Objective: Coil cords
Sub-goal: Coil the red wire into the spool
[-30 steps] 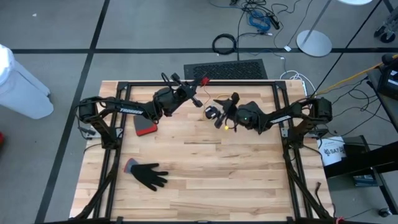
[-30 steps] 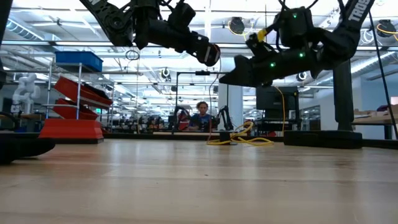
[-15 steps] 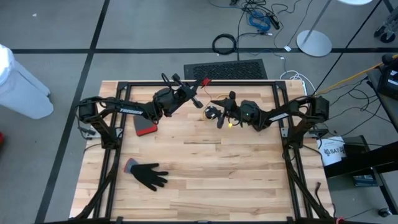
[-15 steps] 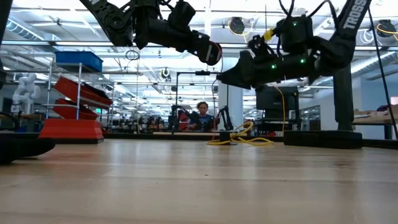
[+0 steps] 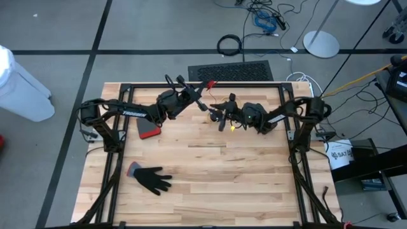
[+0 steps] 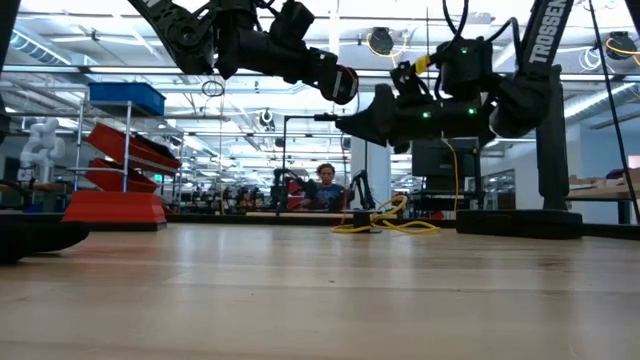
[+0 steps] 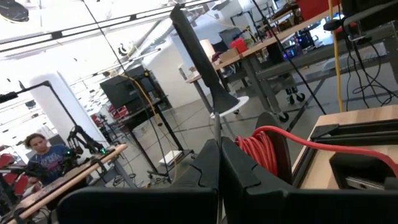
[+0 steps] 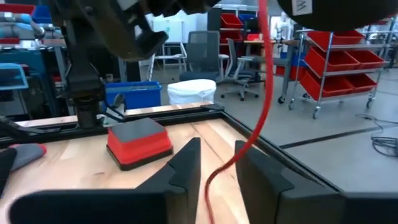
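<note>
L gripper (image 5: 202, 102) clenched, raised over the wood table's (image 5: 216, 178) far edge, thin red cord (image 7: 264, 140) trailing off it. R gripper (image 8: 216, 163) close by, fingers ajar around that red cord, grip can't tell. Yellow-orange cord bundle (image 6: 385, 220) on table below.

My overhead camera looks straight down on the whole table (image 5: 210, 165). The low camera sits at tabletop level, facing across into the room. Each wrist camera looks forward past its own fingers. Overhead and right wrist views share the red block (image 5: 150, 130) (image 8: 138, 142).
</note>
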Controlling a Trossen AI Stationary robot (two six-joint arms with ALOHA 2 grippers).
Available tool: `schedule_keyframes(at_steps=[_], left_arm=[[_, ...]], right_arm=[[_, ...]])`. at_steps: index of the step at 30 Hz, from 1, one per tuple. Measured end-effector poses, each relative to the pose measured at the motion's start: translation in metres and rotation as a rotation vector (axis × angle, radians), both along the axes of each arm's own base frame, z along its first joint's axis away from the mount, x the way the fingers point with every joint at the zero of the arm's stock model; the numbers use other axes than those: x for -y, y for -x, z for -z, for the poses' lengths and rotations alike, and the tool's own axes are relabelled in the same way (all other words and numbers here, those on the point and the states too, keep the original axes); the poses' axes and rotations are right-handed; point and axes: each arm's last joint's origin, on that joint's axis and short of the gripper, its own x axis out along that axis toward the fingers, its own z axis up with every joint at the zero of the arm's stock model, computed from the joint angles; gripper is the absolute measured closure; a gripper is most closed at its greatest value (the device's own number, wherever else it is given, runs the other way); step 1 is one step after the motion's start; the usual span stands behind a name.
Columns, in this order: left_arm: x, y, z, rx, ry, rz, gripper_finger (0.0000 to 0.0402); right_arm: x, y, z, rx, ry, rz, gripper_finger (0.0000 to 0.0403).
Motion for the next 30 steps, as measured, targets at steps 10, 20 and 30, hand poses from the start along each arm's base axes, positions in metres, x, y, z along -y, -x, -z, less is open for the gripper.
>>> schedule_keyframes(at_steps=[10,20,30], left_arm=[[0.001,0.000,0.001,0.002,0.013,0.004,0.0401],[0.001,0.000,0.001,0.006,0.017,0.006,0.0401],[0.001,0.000,0.001,0.007,0.017,0.011,0.0401]], right_arm=[[-0.003,-0.005,-0.001,-0.003,0.044,0.002,0.0397],[-0.011,-0.023,-0.009,-0.012,0.096,-0.005,0.0403],[-0.002,-0.062,0.005,-0.035,0.086,-0.042,0.0403]])
